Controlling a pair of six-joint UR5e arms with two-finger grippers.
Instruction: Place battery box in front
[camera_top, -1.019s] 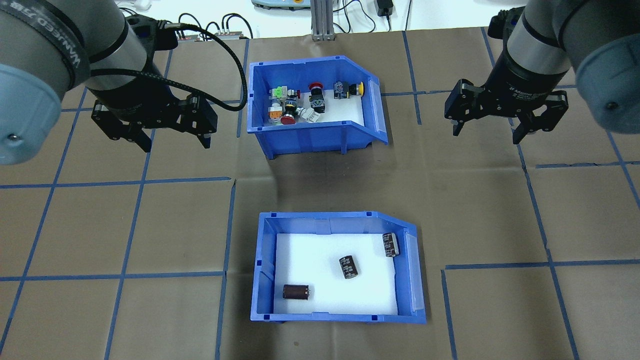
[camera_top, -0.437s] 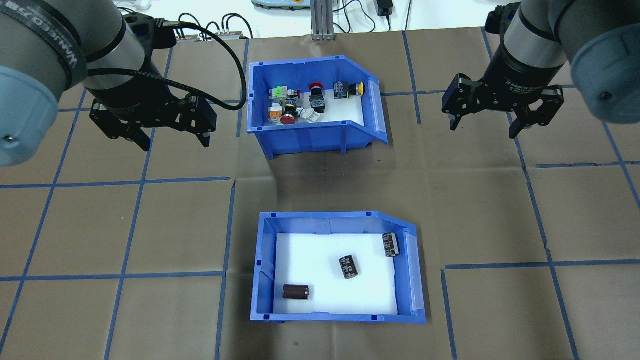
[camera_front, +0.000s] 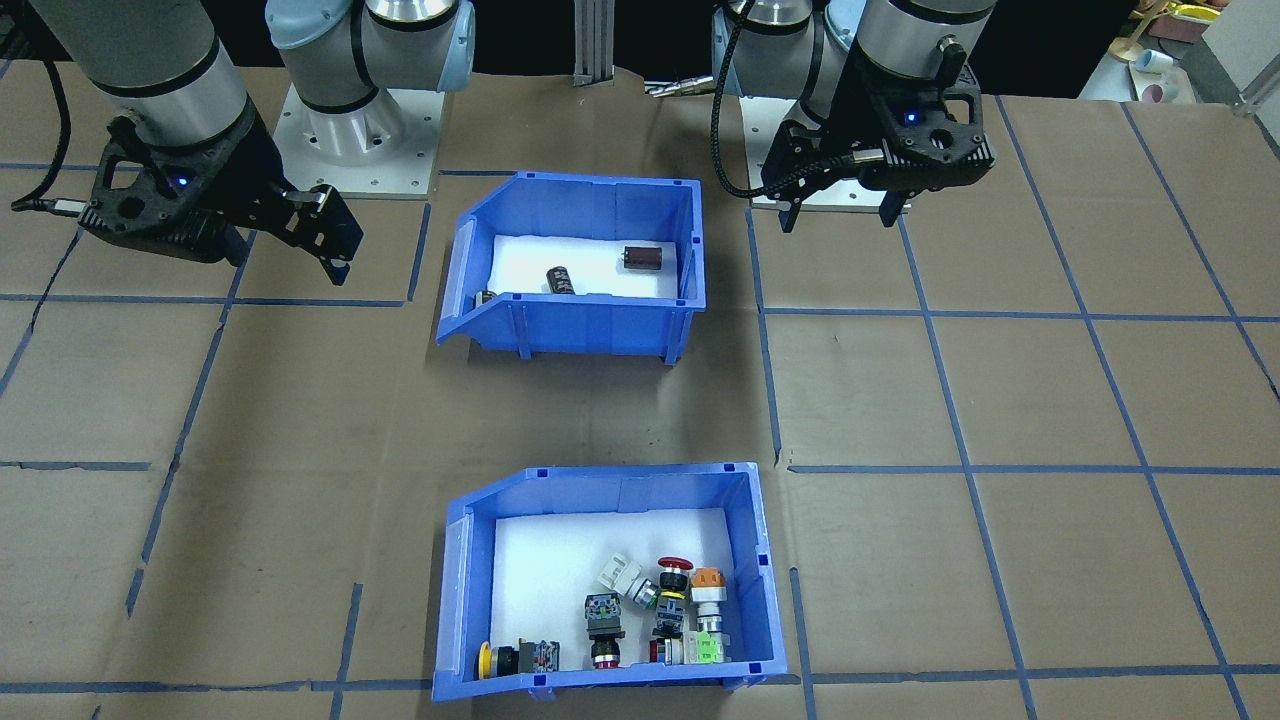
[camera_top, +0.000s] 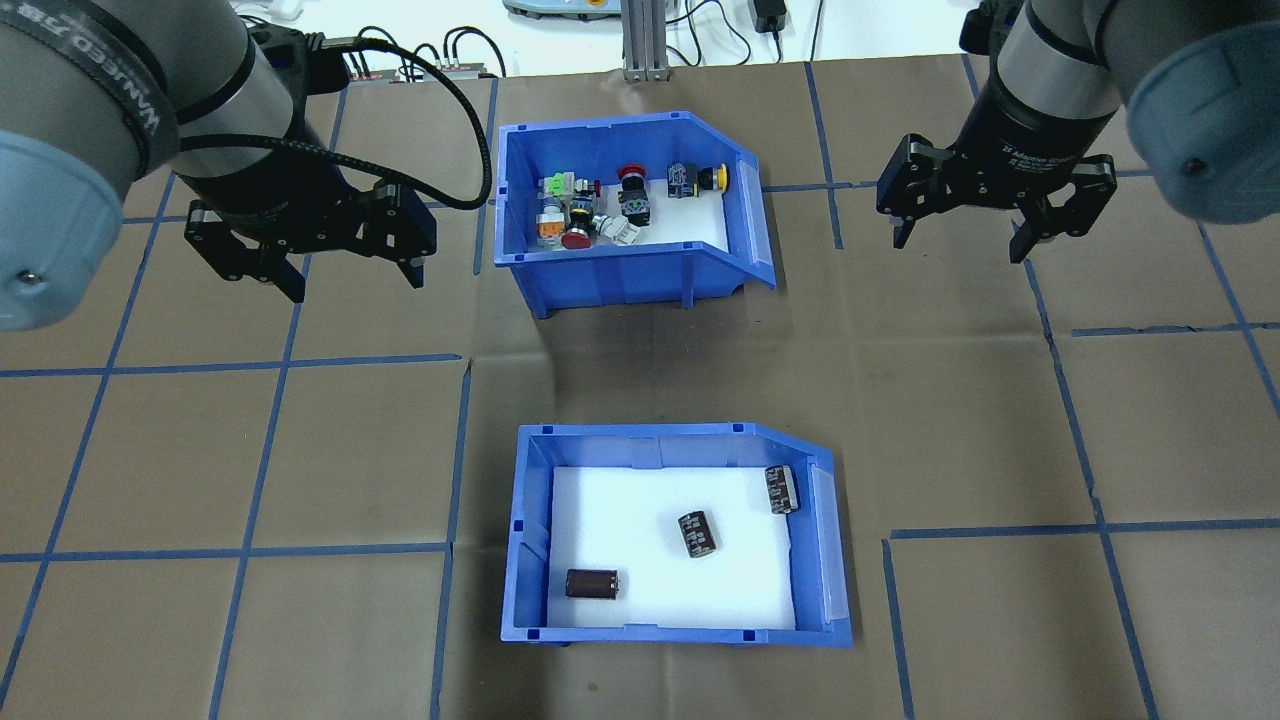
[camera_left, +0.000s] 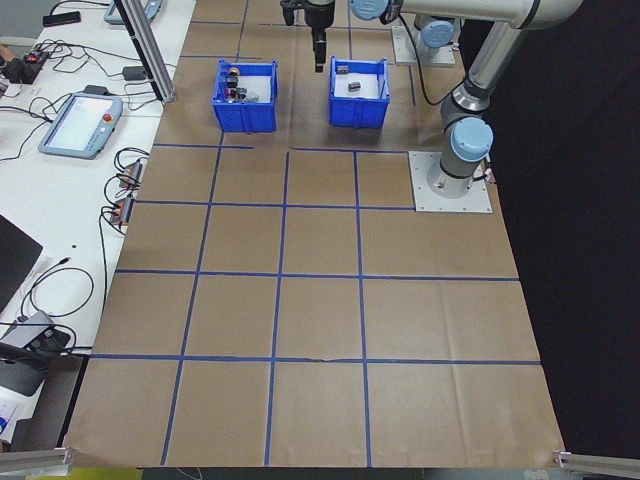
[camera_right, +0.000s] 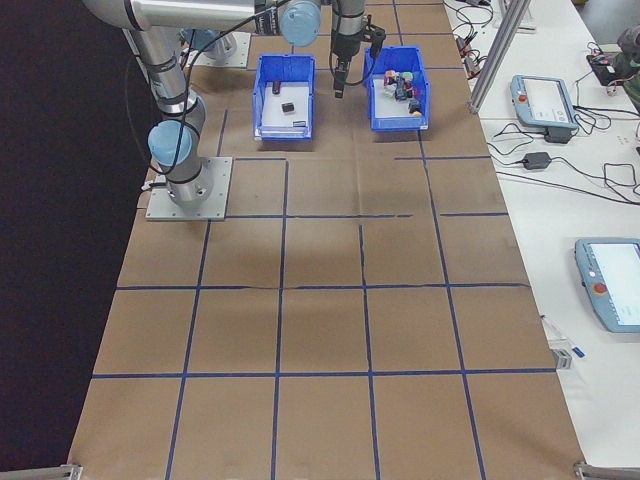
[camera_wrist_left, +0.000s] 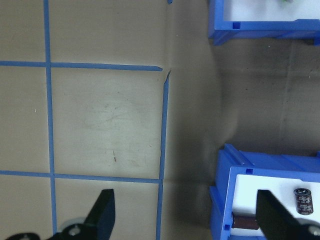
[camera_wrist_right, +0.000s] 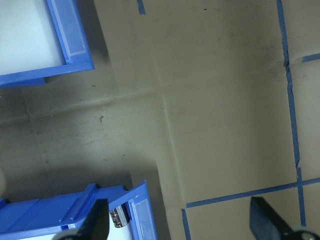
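- Since the earlier overhead frames, the right hand (camera_top: 995, 215) has drifted toward the far edge of the tabletop (camera_top: 1000, 400), and the left hand (camera_top: 318, 255) has barely shifted; both bins lie where they were.
- Tabletop: brown paper with a blue tape grid, carrying two blue bins in its middle strip between the two hands.
- Battery box (camera_top: 680, 440): it sits nearer the robot than either hand, inward of both and well apart from each. Three dark batteries (camera_top: 697, 533) lie loose on its white foam floor.
- Switch bin (camera_top: 620, 270): it stands beyond the line between the two hands and well below them, touched by neither, holding a cluster of coloured push-buttons.
- Left hand: fingers spread wide, nothing between them, hovering above bare paper; its wrist camera shows the battery box corner just beside one finger's line of sight.
- Right hand: likewise spread and empty, raised over the paper.
- Progress, as I judge it: no grasp has been made and the battery box rests untouched behind the switch bin, so reaching, gripping, carrying and setting down all remain.
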